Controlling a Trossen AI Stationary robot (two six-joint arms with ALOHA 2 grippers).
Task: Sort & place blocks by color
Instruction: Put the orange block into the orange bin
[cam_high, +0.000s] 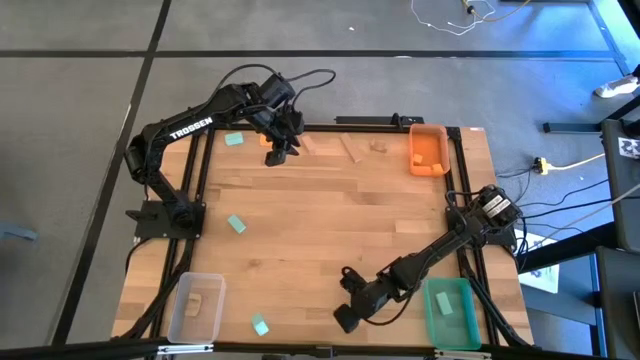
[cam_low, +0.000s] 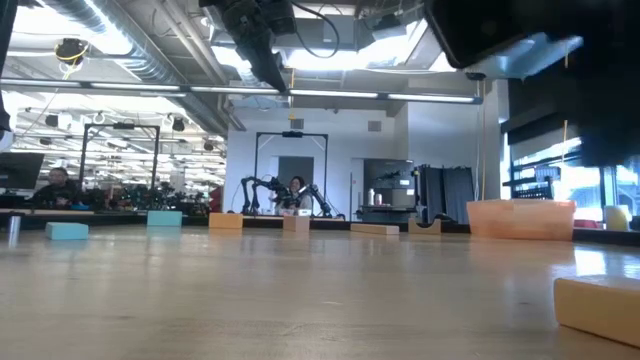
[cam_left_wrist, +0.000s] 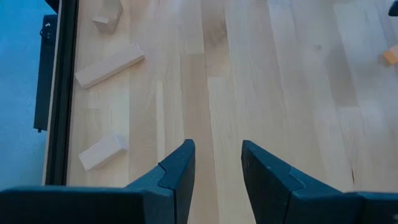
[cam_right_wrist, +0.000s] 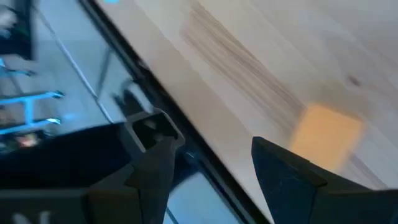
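The pale wooden table (cam_high: 330, 230) fills the middle of the high view; on it, the largest things are the three bins: an orange rectangular bin (cam_high: 428, 148) at the upper right, a green rectangular bin (cam_high: 450, 312) at the lower right, and a clear rectangular bin (cam_high: 195, 305) at the lower left, which seems to hold one pale block.

The left gripper (cam_high: 280, 152) hangs above the table's upper edge, its fingers (cam_left_wrist: 180, 171) parted a little with nothing between them; an orange flat block (cam_high: 272, 157) lies right under it, and pale natural-wood blocks (cam_left_wrist: 109, 64) lie near that edge.

The right gripper (cam_high: 348, 300) hangs low at the bottom centre, jaws spread wide and empty; an orange block (cam_right_wrist: 323, 135) shows just beyond its fingertips in the right wrist view.

Teal-green flat blocks lie loose at the upper left (cam_high: 234, 139), the left middle (cam_high: 236, 224) and the bottom (cam_high: 260, 325).

Sorting looks barely begun; for a clean pick, the left gripper should centre over the orange flat block, straddle its narrow sides, descend squarely, then carry it clear of the rim of the orange rectangular bin.
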